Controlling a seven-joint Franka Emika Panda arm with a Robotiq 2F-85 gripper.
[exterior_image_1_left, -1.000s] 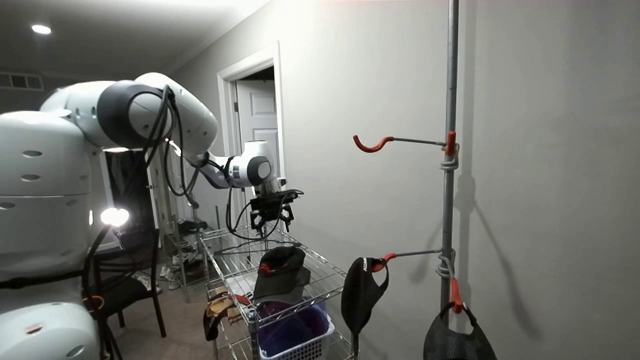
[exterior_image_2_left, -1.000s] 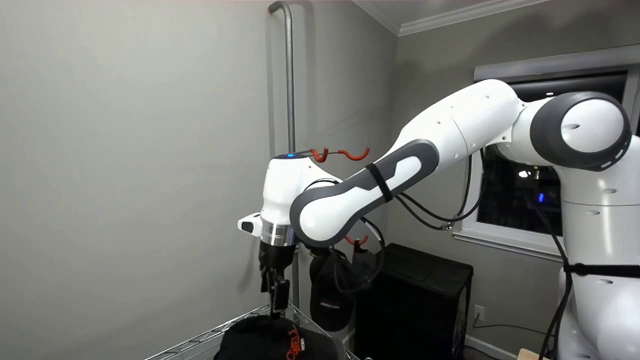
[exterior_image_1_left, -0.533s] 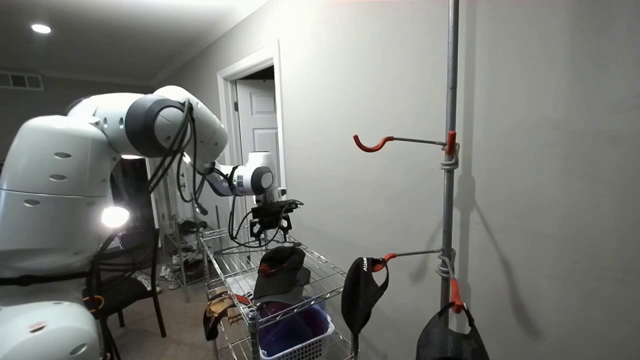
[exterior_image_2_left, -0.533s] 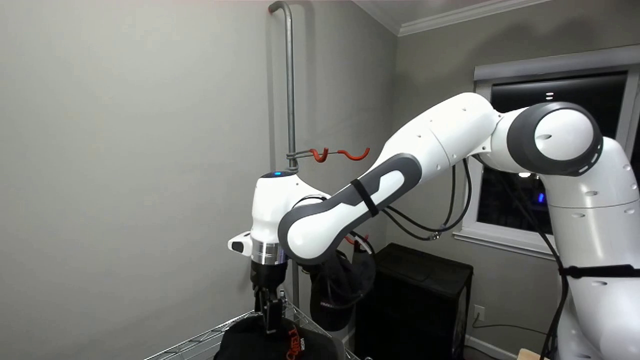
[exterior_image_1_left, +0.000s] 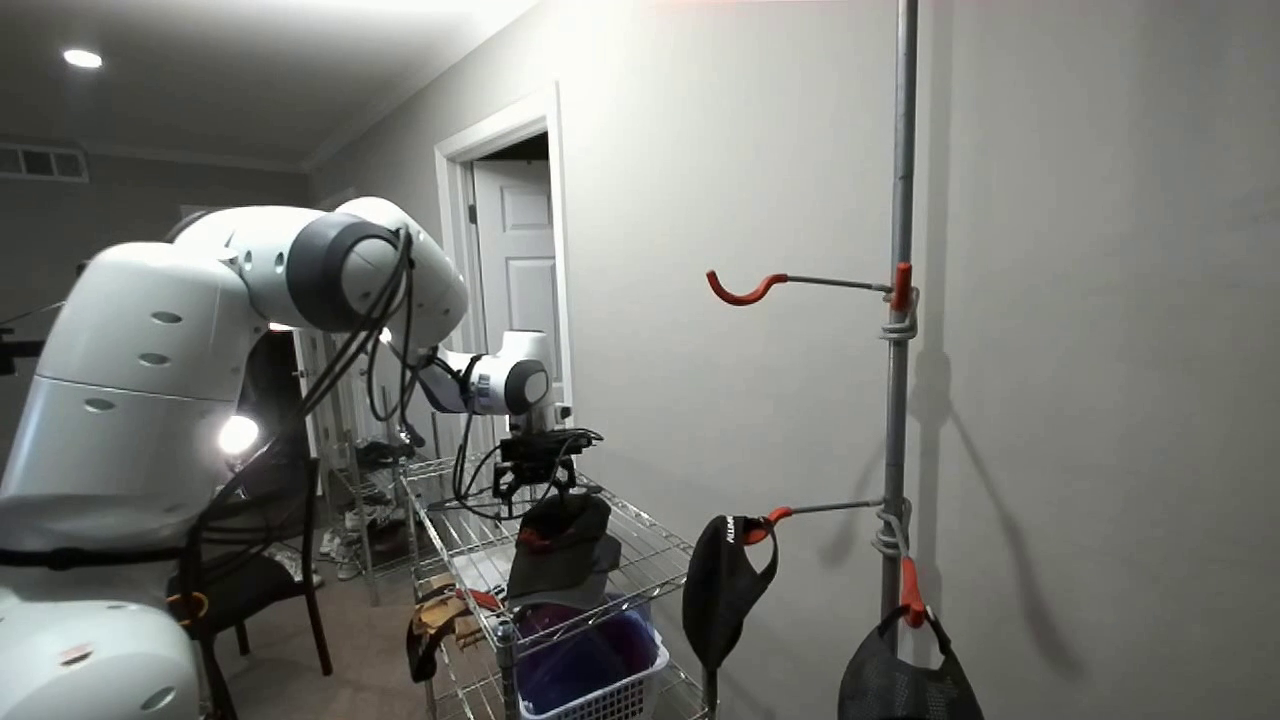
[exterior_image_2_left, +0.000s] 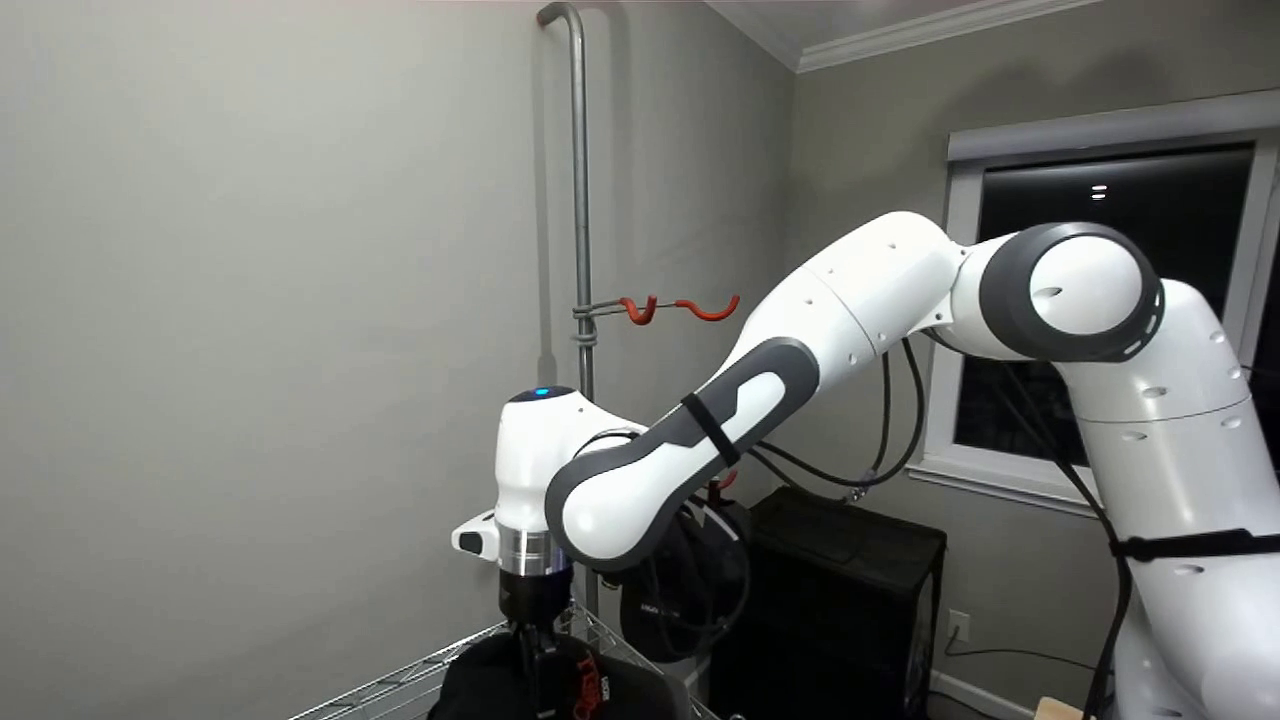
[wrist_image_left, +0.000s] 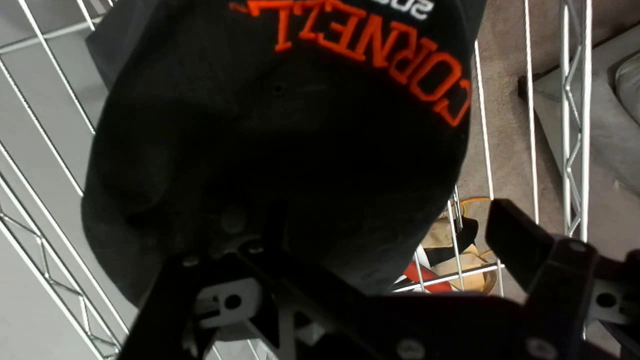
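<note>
A black cap with orange CORNELL lettering (wrist_image_left: 300, 125) rests on a wire shelf rack (wrist_image_left: 575, 125); the cap also shows in both exterior views (exterior_image_1_left: 560, 550) (exterior_image_2_left: 480, 685). My gripper (wrist_image_left: 395, 225) is open and points down at the crown. In the wrist view its left finger is over the dark cap and its right finger is out past the cap's edge. In both exterior views the gripper (exterior_image_1_left: 535, 495) (exterior_image_2_left: 535, 690) is right at the cap's back and top. Whether a finger touches the cloth cannot be told. Nothing shows between the fingers being gripped.
A metal pole (exterior_image_1_left: 893, 400) holds red-tipped hooks (exterior_image_1_left: 740, 295). Dark caps hang from the lower hooks (exterior_image_1_left: 720, 590) (exterior_image_1_left: 905, 670). A white basket (exterior_image_1_left: 600, 695) and tan items (exterior_image_1_left: 435, 610) are below the top shelf. A black box (exterior_image_2_left: 840, 600) stands by the wall.
The arm has come down, lowering the open gripper from above the cap to the level of its crown. The cap on the shelf has not moved. The lowest hanging cap swings slightly.
</note>
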